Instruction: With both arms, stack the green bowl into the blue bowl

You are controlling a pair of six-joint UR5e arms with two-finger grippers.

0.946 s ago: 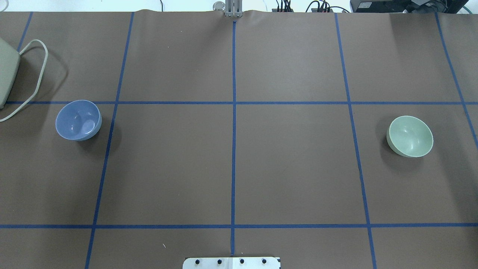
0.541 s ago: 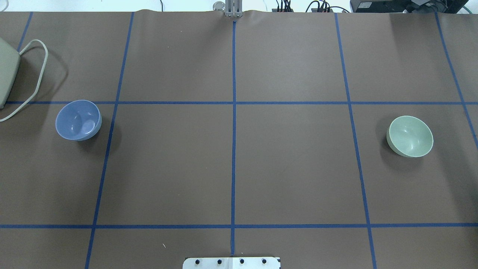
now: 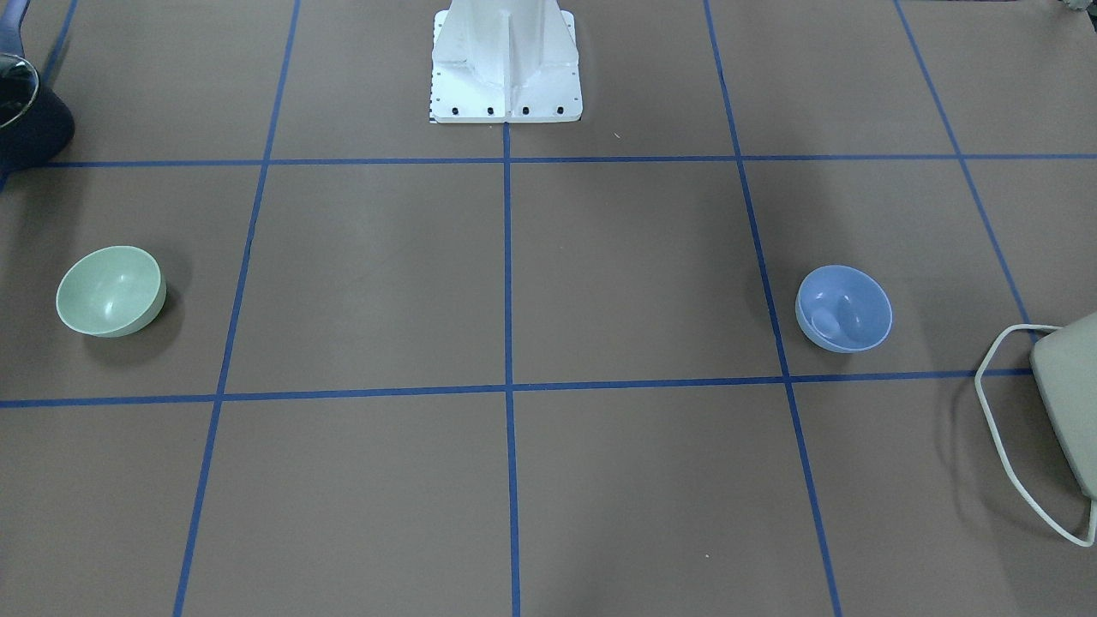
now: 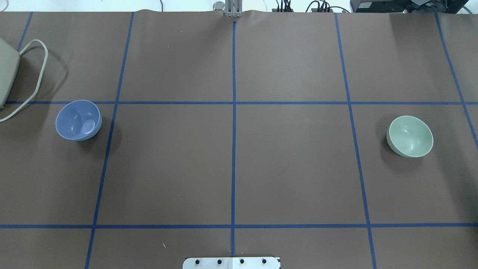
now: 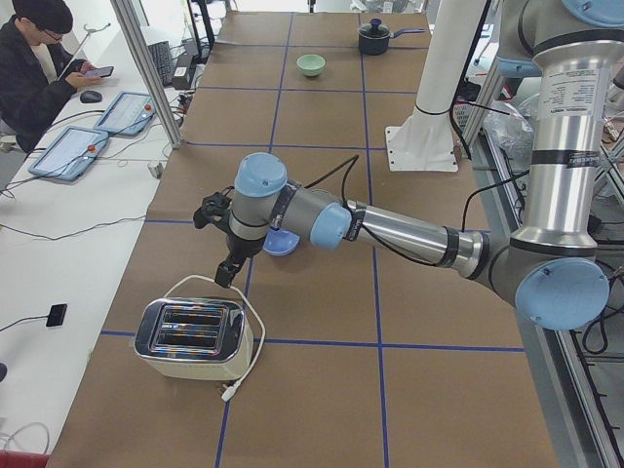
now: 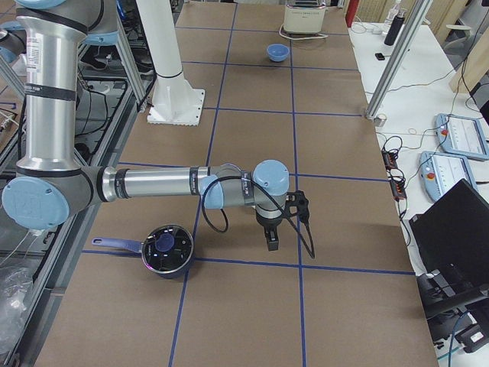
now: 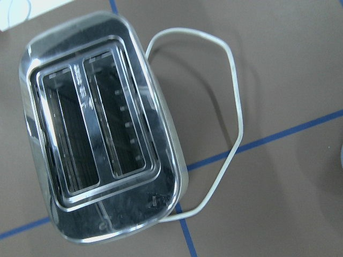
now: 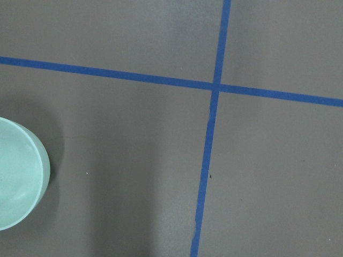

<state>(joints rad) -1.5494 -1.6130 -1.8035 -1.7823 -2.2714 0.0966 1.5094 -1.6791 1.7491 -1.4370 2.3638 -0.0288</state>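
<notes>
The green bowl (image 4: 410, 136) stands upright on the table's right side; it also shows in the front view (image 3: 110, 290) and at the left edge of the right wrist view (image 8: 16, 179). The blue bowl (image 4: 78, 120) stands upright on the left side (image 3: 844, 308). In the left side view my left gripper (image 5: 225, 276) hangs between the blue bowl (image 5: 283, 244) and a toaster. In the right side view my right gripper (image 6: 273, 238) hangs over the mat and the green bowl is hidden. I cannot tell whether either gripper is open or shut.
A chrome toaster (image 7: 102, 134) with a looped white cord stands at the table's left end (image 4: 5, 74). A dark lidded pot (image 6: 166, 249) stands near the right end. The white pedestal (image 3: 506, 60) stands at the robot's edge. Blue tape lines grid the brown mat.
</notes>
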